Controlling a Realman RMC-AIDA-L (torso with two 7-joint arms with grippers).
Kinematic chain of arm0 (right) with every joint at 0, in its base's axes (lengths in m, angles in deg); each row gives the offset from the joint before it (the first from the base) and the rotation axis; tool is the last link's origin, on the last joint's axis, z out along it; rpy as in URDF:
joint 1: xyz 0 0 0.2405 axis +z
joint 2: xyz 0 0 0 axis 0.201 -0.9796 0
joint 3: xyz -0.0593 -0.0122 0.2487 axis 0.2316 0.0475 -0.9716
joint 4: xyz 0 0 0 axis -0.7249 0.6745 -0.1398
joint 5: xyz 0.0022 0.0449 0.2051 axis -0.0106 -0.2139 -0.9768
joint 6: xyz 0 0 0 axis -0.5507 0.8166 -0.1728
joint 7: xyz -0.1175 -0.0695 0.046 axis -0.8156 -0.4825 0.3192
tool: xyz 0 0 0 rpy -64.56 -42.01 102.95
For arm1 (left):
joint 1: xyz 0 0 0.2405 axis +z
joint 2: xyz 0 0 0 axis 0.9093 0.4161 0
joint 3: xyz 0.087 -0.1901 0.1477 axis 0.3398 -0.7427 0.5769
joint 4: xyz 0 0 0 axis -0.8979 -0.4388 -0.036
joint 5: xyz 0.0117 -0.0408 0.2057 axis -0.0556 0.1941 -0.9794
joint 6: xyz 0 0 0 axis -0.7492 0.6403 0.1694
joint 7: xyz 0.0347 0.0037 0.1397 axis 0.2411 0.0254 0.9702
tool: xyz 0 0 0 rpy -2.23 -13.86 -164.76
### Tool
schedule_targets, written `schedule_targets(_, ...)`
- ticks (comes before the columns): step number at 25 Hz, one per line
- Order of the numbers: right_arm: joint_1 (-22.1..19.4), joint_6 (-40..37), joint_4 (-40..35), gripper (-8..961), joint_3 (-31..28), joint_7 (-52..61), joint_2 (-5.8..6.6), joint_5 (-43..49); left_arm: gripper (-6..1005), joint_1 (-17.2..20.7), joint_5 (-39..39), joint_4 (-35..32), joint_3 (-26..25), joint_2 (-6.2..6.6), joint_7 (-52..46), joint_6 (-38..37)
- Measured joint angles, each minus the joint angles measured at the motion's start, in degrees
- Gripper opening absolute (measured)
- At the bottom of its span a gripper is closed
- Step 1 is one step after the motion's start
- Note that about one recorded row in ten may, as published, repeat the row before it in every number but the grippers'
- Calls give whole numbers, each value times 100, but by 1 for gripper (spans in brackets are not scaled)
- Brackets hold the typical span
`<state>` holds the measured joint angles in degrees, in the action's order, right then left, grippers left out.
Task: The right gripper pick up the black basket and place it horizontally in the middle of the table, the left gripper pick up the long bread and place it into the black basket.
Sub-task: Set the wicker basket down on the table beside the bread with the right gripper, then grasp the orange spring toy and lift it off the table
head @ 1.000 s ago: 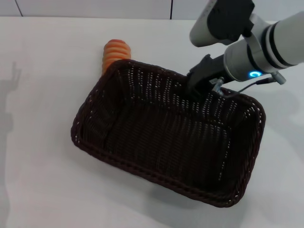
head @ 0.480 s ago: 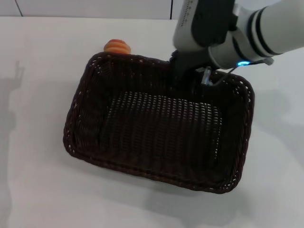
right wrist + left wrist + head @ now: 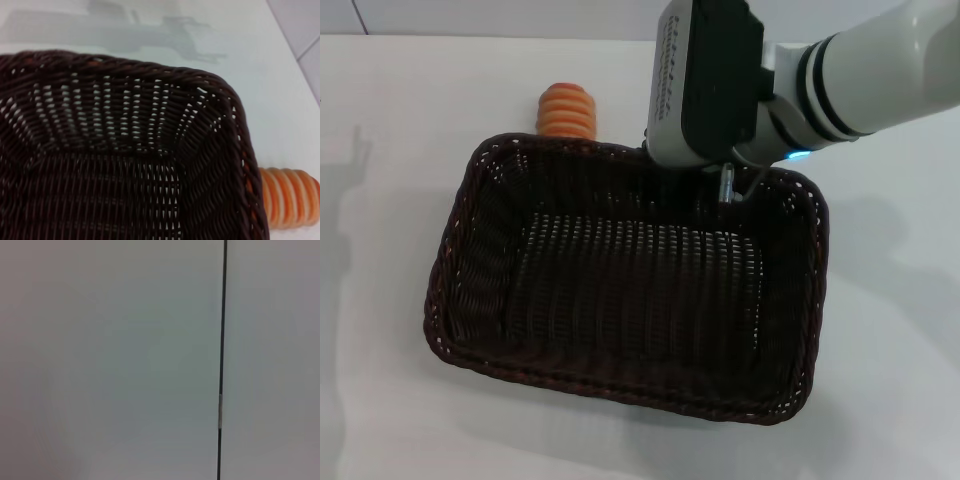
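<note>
Head view: black basket [image 3: 620,300] beside long bread [image 3: 567,110]

white table [image 3: 390,110], black basket [image 3: 620,290] across its middle, long bread [image 3: 568,110] just behind it

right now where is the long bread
In the head view the long bread lies on the table just behind the black basket's far left corner, partly hidden by its rim and left of the right hand.
</note>
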<state>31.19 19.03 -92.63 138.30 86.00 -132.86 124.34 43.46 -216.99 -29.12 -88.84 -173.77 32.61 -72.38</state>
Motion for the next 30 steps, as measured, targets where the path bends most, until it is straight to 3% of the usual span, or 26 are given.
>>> schedule_targets(7, -263, 319, -139, 211, 141, -186, -15, -208, 851, -13, 0, -13, -9, -1, -10, 4)
schedule_targets(12, -930, 670, -859, 210, 442, -241, -21, 20, 852, -17, 0, -2, 7, 7, -13, 4)
schedule_targets(18, -1158, 731, -1091, 387, 425, -205, -20, 109, 852, -32, 0, 0, 29, 9, -13, 4)
schedule_targets(23, -1369, 966, -1253, 617, 359, -75, -20, 103, 852, -38, -1, 0, 36, 19, -14, 4)
schedule_targets(26, -1889, 1874, -1562, 686, 363, 245, -21, 214, 852, -38, 2, 0, 36, 20, -14, 3)
schedule_targets(30, -3018, 4299, -1778, 778, 420, 601, -27, 77, 852, -38, -5, 2, 36, 24, -14, -34)
